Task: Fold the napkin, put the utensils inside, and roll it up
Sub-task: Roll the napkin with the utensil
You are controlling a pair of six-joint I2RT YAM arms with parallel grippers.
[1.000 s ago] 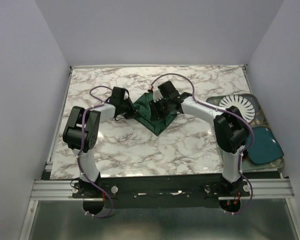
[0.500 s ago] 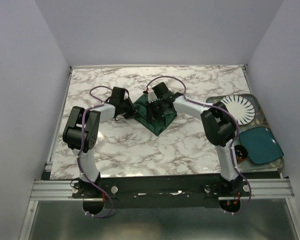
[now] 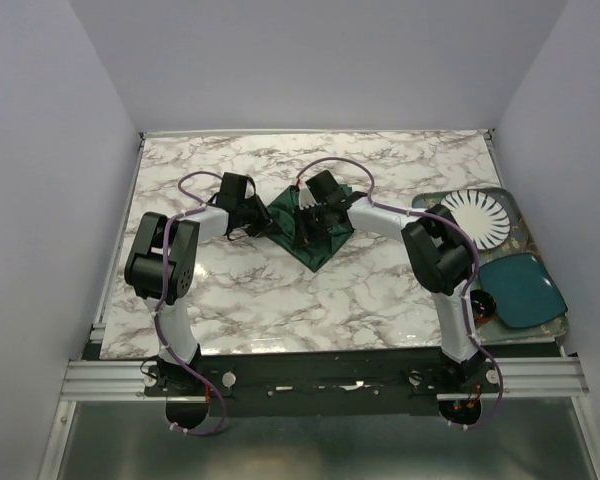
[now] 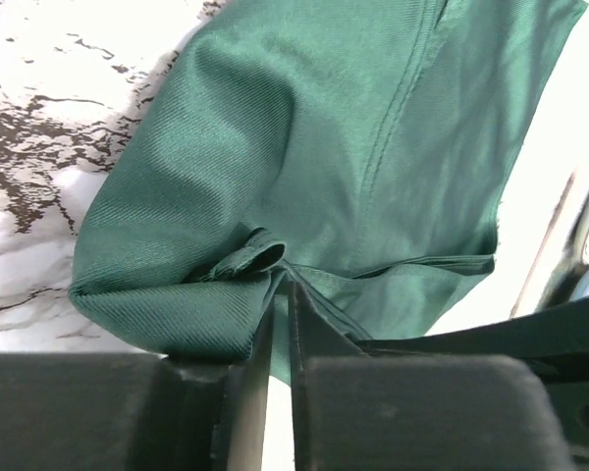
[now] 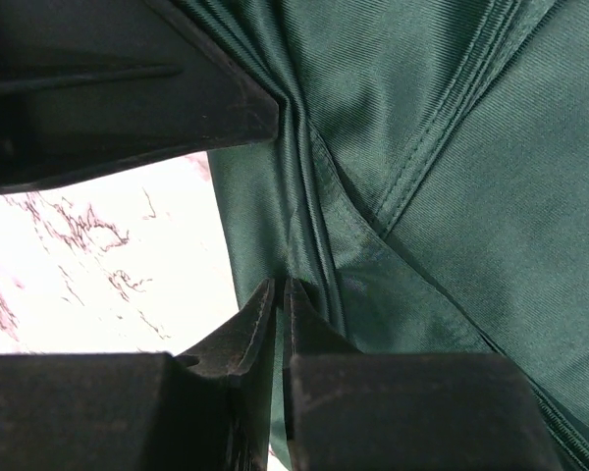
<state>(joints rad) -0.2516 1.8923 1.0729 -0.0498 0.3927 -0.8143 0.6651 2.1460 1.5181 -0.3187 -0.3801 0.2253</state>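
White arm links (image 3: 212, 222), black joints (image 3: 163, 262), purple cables (image 3: 193, 180), black jaws

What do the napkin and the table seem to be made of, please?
The napkin looks like woven cloth with a slight sheen: fine diagonal ribs, stitched hem, soft folds. The table looks like smooth grey-veined white marble; real stone or printed laminate, I cannot tell.

We count 1 green napkin (image 3: 280, 212) on 1 marble table (image 3: 280, 300). We see 2 robot arms, the left arm (image 3: 165, 262) and the right arm (image 3: 438, 255). They have 2 grippers, the left gripper (image 3: 263, 221) and the right gripper (image 3: 311, 224). Off to the side we count 1 tray (image 3: 528, 228), and on it 1 white plate (image 3: 477, 215) and 1 teal dish (image 3: 525, 292).
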